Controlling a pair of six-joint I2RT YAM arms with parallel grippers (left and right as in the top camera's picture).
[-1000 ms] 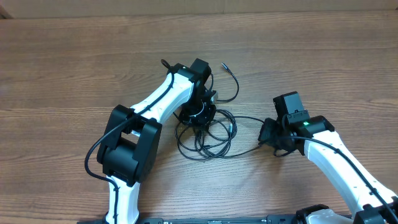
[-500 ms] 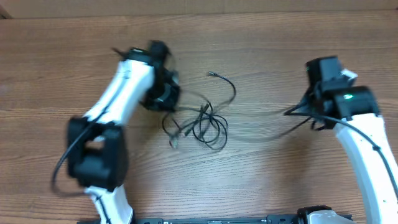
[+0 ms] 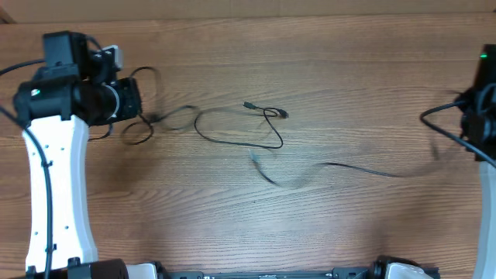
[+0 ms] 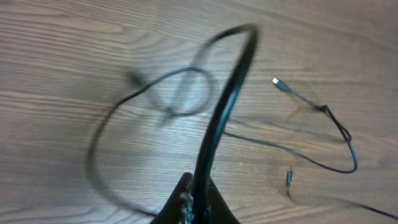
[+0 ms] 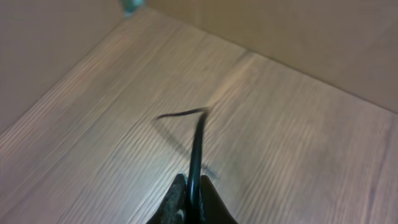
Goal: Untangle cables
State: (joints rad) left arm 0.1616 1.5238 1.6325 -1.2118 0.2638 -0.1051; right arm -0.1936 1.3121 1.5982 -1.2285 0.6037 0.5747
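Two cables [image 3: 236, 142] now lie strung out across the table [image 3: 325, 62]; a second ago they were one knot at centre between the arms. Overhead: left gripper [image 3: 136, 105] far left, right gripper [image 3: 474, 116] far right, each dragging a strand. Left wrist: pinched tight on one strand, loose loops and a silver plug [image 4: 278, 83] beyond. Right wrist: clamped on the other strand. Tangle looks mostly out; small loop remains at centre.
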